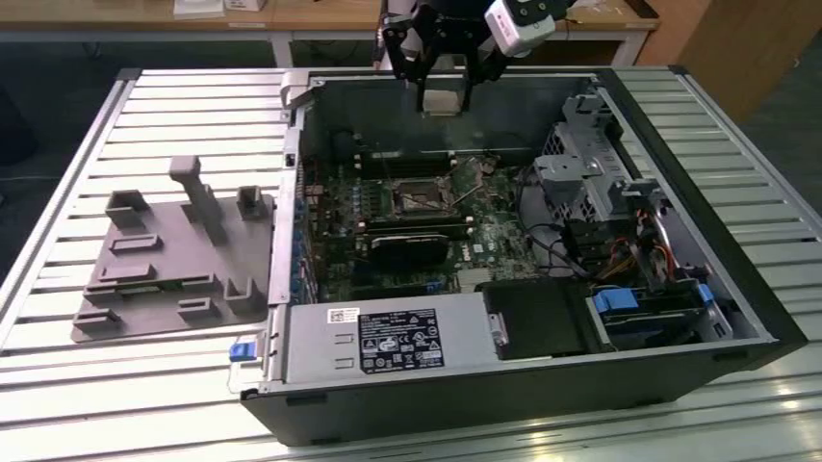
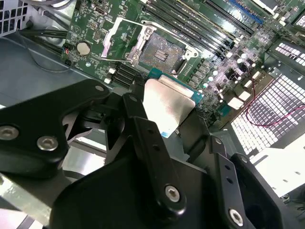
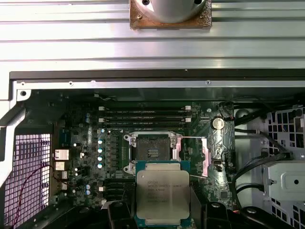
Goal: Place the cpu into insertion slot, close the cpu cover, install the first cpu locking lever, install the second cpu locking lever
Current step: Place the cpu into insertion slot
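My gripper hangs above the motherboard of the open computer case, shut on the cpu. In both wrist views the cpu shows its pale silvery top, pinched at two opposite edges by black fingers. The insertion slot lies bare on the green motherboard, below the chip and apart from it. The cpu cover stands swung open beside the slot. A thin locking lever is raised along the socket's edge.
A grey fixture plate with upright holders lies on the slatted table at the exterior view's left. Inside the case are a black heatsink block, a power supply, a drive cage and memory slots.
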### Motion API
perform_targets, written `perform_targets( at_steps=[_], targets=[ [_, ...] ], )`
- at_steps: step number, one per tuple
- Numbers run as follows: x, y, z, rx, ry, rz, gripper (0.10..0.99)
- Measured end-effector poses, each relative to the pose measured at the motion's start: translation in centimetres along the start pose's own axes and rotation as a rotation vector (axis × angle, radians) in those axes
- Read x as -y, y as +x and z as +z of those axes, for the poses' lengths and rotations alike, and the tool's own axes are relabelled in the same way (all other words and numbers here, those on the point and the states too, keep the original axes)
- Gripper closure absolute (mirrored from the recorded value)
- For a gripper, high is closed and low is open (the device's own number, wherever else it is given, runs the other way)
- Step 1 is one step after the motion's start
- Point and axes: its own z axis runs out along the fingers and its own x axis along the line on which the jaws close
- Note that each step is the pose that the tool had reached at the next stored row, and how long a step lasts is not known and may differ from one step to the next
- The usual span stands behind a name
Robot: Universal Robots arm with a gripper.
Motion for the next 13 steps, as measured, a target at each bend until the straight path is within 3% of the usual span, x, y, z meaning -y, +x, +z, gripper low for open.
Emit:
perform_targets(
  at_steps=[6,13],
  targets=[
    [0.00,0.00,0.07,0.0000,0.000,0.000,0.549],
    [0.09,0.01,1.03,0.0000,0.000,0.001,0.549]
  ],
)
